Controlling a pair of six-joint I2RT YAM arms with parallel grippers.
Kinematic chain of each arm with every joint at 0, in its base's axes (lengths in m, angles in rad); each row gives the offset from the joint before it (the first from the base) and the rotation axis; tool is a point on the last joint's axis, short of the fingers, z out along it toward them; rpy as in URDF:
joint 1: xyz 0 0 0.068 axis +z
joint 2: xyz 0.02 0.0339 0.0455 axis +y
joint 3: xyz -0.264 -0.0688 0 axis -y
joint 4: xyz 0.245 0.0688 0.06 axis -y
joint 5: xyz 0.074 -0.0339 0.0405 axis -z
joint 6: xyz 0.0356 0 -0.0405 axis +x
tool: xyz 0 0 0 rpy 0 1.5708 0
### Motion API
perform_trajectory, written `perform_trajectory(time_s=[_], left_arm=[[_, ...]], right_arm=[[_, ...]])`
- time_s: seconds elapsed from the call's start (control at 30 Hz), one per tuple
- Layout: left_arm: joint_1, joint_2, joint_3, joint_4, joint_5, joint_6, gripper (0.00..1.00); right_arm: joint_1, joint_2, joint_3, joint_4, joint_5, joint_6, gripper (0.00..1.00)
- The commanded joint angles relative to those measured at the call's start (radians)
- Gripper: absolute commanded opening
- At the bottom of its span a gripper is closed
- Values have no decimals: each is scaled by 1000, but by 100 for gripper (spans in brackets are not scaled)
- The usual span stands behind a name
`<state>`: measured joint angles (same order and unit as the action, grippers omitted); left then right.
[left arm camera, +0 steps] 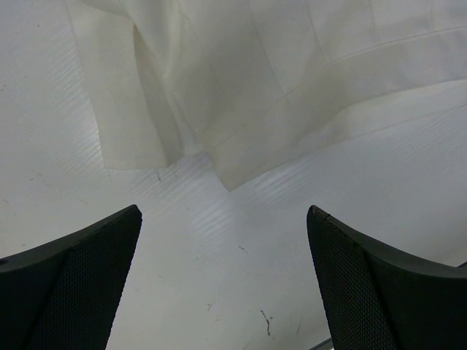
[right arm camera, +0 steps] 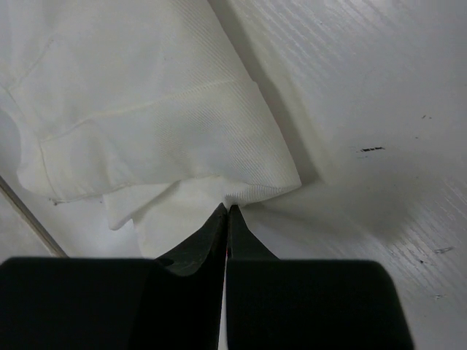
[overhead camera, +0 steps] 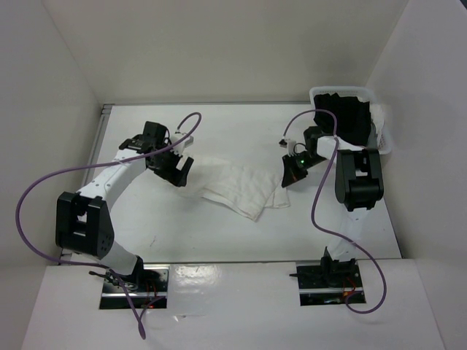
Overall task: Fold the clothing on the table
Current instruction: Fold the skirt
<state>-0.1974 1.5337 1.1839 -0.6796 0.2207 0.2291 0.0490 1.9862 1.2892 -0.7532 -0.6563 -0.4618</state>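
The clothing (overhead camera: pixel 241 186), a white thin garment, lies crumpled and partly doubled over in the middle of the table (overhead camera: pixel 219 233). My right gripper (overhead camera: pixel 290 179) is low at its right edge. In the right wrist view the right gripper (right arm camera: pixel 228 208) is shut, its tips pinching a hemmed corner of the clothing (right arm camera: pixel 146 109), which bunches up there. My left gripper (overhead camera: pixel 179 171) hovers just left of the garment. In the left wrist view the left gripper (left arm camera: pixel 224 211) stands wide open over bare table, with the clothing (left arm camera: pixel 255 87) a little beyond its tips.
A clear plastic bin (overhead camera: pixel 387 138) holding a black garment (overhead camera: pixel 350 117) stands at the back right, close behind the right arm. White walls enclose the table on three sides. Purple cables loop from both arms.
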Motion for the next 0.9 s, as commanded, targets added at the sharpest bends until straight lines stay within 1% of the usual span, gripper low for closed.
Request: perform_trajectory(time_s=[0.0, 0.07, 0.13, 0.3, 0.43, 0.57, 0.73, 0.83, 0.87], left_arm=[[6, -17, 28, 8, -4, -14, 100], [6, -17, 28, 8, -4, -14, 100], [6, -17, 28, 8, -4, -14, 100], [6, -26, 37, -1, -4, -14, 100], [6, -26, 37, -1, -4, -14, 100], [6, -26, 37, -1, 5, -14, 100], [6, -26, 46, -11, 5, -14, 100], [6, -26, 46, -11, 5, -14, 100], [6, -26, 46, -11, 5, -14, 100]], right_arm=[[8, -23, 16, 63, 49, 15, 0], [-3, -47, 7, 86, 82, 26, 0], [-41, -61, 7, 86, 115, 26, 0], [-153, -70, 70, 86, 191, 15, 0], [-219, -79, 117, 86, 233, 6, 0], [-232, -89, 177, 95, 253, 17, 0], [-232, -18, 274, 74, 210, 55, 0], [-193, -9, 274, 74, 198, 64, 0], [-173, -9, 274, 74, 198, 64, 3]])
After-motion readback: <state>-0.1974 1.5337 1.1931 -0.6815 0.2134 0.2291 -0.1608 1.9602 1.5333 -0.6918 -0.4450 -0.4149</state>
